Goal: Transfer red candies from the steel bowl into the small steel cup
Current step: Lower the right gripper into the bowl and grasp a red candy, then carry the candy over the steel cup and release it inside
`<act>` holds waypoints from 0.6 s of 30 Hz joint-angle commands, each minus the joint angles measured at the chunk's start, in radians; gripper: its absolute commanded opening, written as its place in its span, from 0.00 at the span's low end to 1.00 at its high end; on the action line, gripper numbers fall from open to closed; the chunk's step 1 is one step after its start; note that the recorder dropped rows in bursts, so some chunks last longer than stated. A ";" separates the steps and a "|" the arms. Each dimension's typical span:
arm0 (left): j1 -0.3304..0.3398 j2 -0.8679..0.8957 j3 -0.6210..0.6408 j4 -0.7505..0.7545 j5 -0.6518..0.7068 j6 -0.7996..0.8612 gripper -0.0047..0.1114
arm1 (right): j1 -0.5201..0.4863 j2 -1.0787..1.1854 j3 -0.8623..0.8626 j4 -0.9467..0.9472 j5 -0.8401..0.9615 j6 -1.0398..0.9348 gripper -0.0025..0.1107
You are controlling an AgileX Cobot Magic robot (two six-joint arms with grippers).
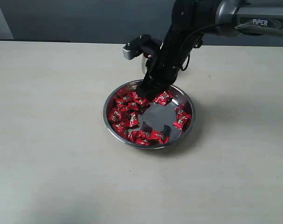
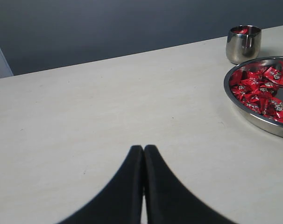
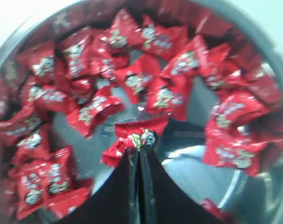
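The steel bowl (image 1: 107,112) sits mid-table, with many red candies (image 1: 125,109) heaped mostly on its left side. My right gripper (image 1: 148,94) is up above the bowl's far part. In the right wrist view the right gripper (image 3: 139,148) is shut, with one red candy (image 3: 137,135) pinched at its tips by the wrapper above the bowl floor (image 3: 235,186). The small steel cup (image 2: 244,43) stands just behind the bowl (image 2: 253,116) with a red candy (image 2: 243,31) inside; the arm hides it in the exterior view. My left gripper (image 2: 144,148) is shut and empty over bare table.
The pale table (image 1: 48,140) stretches wide around the bowl. A dark wall (image 2: 109,28) runs behind its far edge. The right arm (image 1: 188,28) slants in from the upper right over the cup's place.
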 commanded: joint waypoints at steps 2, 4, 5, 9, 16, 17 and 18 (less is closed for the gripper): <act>-0.003 -0.004 -0.001 -0.001 -0.009 -0.005 0.04 | -0.043 -0.027 -0.025 -0.054 -0.199 0.018 0.02; -0.003 -0.004 -0.001 -0.001 -0.009 -0.005 0.04 | -0.084 -0.027 -0.040 0.003 -0.279 0.018 0.02; -0.003 -0.004 -0.001 -0.001 -0.009 -0.005 0.04 | -0.106 -0.027 -0.040 0.022 -0.323 0.018 0.02; -0.003 -0.004 -0.001 -0.001 -0.009 -0.005 0.04 | -0.132 0.006 -0.062 0.059 -0.395 -0.027 0.02; -0.003 -0.004 -0.001 -0.001 -0.009 -0.005 0.04 | -0.141 0.079 -0.110 0.148 -0.454 -0.084 0.02; -0.003 -0.004 -0.001 -0.001 -0.009 -0.005 0.04 | -0.143 0.085 -0.111 0.150 -0.460 -0.084 0.02; -0.003 -0.004 -0.001 -0.001 -0.009 -0.005 0.04 | -0.143 0.090 -0.116 0.150 -0.463 -0.084 0.02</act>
